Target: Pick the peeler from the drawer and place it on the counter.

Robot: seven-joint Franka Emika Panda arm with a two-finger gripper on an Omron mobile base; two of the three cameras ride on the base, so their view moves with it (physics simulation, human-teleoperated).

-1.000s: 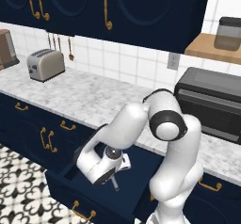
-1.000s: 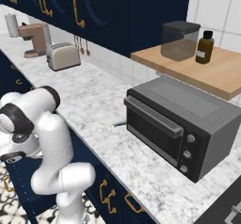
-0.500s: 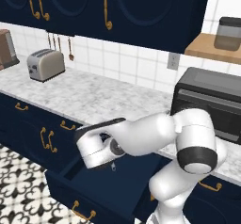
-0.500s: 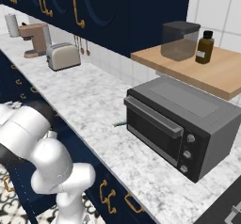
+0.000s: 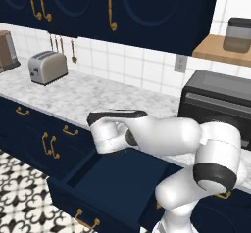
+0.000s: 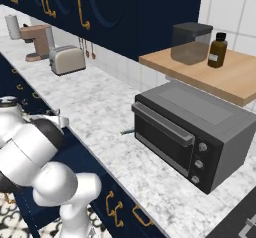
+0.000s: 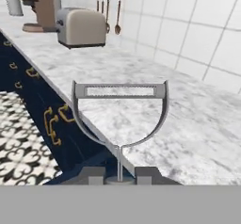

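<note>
Pick is done: gripper (image 7: 119, 175) is clamped on the peeler (image 7: 119, 112) handle, held up out of the open drawer (image 5: 110, 185) at about counter (image 7: 155, 119) edge height; still left is moving over the marble and setting it down.

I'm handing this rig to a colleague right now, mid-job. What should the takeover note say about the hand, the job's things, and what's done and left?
Hand: shut on the peeler, gripping the end of its handle, forked head pointing away from the hand.
Peeler: out of the drawer, held in the air near the front edge of the counter, not yet set down.
Drawer: pulled open below the counter; what shows of its inside is bare.
Done: peeler picked from the drawer and lifted.
Left: carry it over the counter, probably the bare stretch between the toaster and the oven, lower it, open the hand, pull back.
</note>
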